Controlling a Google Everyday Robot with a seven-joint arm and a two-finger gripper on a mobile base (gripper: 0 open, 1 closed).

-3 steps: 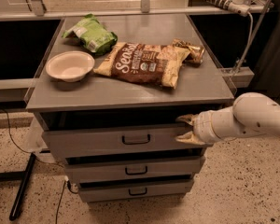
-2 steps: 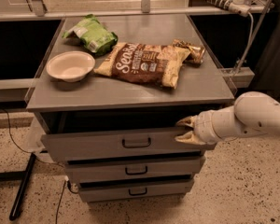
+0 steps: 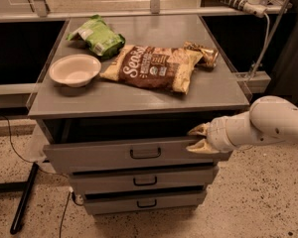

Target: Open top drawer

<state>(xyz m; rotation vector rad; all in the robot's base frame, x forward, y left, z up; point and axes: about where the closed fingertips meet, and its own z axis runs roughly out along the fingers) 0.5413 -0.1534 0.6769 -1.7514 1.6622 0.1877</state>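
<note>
Standing partway out of the grey cabinet, the top drawer [image 3: 89, 155] shows a dark gap between its front panel and the bench [image 3: 139, 100] above it. Its small black pull handle [image 3: 145, 153] sits at the middle of the panel, with nothing touching it. The hand [image 3: 197, 138] is at the right end of that panel, well to the right of the handle, on the end of a white arm [image 3: 268, 125] that reaches in from the right. Its tan fingers [image 3: 199, 130] are spread apart. One lies over the panel's upper rim, against the dark opening, and the other lies on the front face just below. The rim runs between them, but whether they press on it cannot be told.

Below, the middle drawer [image 3: 104, 180] and the bottom drawer [image 3: 109, 202] each stick out slightly less than the one above.

On the bench a brown and cream snack bag [image 3: 154, 67] lies flat, with large white script that begins "Seas"; its smaller print cannot be read. A crinkled golden packet [image 3: 202, 53] touches its right end. A green bag [image 3: 97, 36] with a pale label lies at the back left, its writing too small to read. A cream bowl [image 3: 75, 70] sits upright just in front of it.
</note>
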